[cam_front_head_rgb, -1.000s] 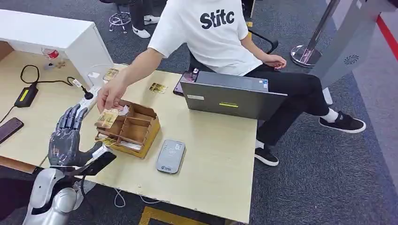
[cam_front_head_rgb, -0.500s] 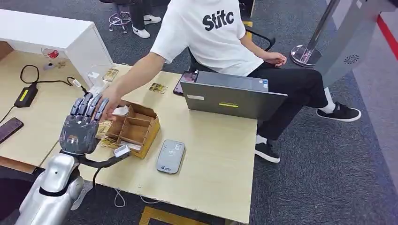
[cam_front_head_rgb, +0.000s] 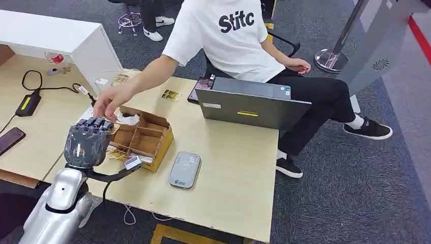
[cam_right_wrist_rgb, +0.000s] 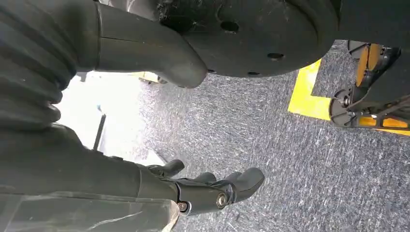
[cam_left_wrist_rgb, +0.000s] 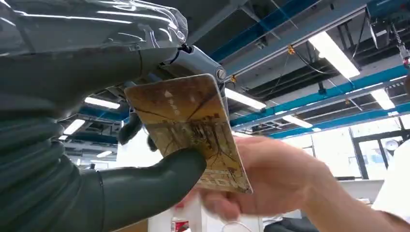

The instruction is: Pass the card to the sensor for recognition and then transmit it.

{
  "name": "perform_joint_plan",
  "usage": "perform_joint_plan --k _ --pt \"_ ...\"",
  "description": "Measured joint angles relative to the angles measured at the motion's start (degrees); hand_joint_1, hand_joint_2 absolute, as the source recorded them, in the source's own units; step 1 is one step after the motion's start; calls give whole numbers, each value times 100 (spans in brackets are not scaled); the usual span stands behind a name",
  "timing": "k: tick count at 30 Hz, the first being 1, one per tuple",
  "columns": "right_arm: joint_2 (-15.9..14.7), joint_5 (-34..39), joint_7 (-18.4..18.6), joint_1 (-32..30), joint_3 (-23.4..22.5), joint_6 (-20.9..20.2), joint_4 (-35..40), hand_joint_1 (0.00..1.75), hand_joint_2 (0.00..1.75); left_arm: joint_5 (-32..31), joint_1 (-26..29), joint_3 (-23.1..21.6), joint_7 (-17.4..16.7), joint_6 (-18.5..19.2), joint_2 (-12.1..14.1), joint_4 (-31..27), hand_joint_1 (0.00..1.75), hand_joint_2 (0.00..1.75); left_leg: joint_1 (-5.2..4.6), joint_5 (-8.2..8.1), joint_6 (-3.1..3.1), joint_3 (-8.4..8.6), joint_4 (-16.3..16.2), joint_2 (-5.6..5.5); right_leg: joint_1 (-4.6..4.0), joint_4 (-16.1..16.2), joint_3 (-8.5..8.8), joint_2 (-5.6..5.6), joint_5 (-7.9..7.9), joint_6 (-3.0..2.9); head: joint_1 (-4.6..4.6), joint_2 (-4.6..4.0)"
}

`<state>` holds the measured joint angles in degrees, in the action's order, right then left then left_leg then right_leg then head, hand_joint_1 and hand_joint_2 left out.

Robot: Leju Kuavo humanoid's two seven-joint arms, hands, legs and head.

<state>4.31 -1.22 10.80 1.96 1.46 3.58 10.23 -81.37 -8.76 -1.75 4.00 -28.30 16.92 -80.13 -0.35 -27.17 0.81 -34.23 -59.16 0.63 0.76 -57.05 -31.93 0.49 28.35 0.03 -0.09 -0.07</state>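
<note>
left hand (cam_front_head_rgb: pixel 86 145) fingers now curled vs spread earlier, your card (cam_left_wrist_rgb: pixel 191 128) pinched thumb-to-fingers, person's hand (cam_front_head_rgb: pixel 109 101) just beyond, right hand (cam_right_wrist_rgb: pixel 212 191) loose, empty

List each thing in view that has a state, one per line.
left hand: holds the card
card: pinched between thumb and fingers
right hand: hangs over the floor, holds nothing
person's hand: above the wooden box
wooden box: open-topped, cards in compartments
laptop: lid open

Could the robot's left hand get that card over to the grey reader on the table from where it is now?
Probably yes. The left hand already holds the card, and the grey reader lies open on the table just past the wooden organizer, with nothing on top of it.
</note>
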Motion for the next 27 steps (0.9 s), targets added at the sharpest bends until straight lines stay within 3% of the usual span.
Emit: perform_joint_plan --k 5,8,11,21,27 --pt "0 -7 28 -1 0 2 0 0 175 361 27 43 137 -214 -131 -15 175 175 0 0 0 1 0 0 0 0 2 0 0 0 0 0" --pt "0 -11 33 0 0 7 0 0 175 759 181 68 410 -328 -449 -230 175 175 -2 0 0 0 -1 0 1 1 2 0 0 0 2 0" --pt "2 -22 52 2 0 7 0 0 175 526 340 -17 636 -199 -836 -389 175 175 -4 -1 1 0 -3 -1 3 5 3 -1 0 1 2 0" --pt "2 -122 28 11 0 -9 0 0 175 -98 319 -1552 494 431 -1316 44 175 175 -9 -1 1 1 -5 -1 2 6 4 -1 -4 6 0 0" --pt "2 -177 28 9 0 -9 0 0 175 267 255 -1843 420 500 -1432 411 175 175 -7 -1 1 2 -5 0 1 4 2 0 -4 5 0 0"
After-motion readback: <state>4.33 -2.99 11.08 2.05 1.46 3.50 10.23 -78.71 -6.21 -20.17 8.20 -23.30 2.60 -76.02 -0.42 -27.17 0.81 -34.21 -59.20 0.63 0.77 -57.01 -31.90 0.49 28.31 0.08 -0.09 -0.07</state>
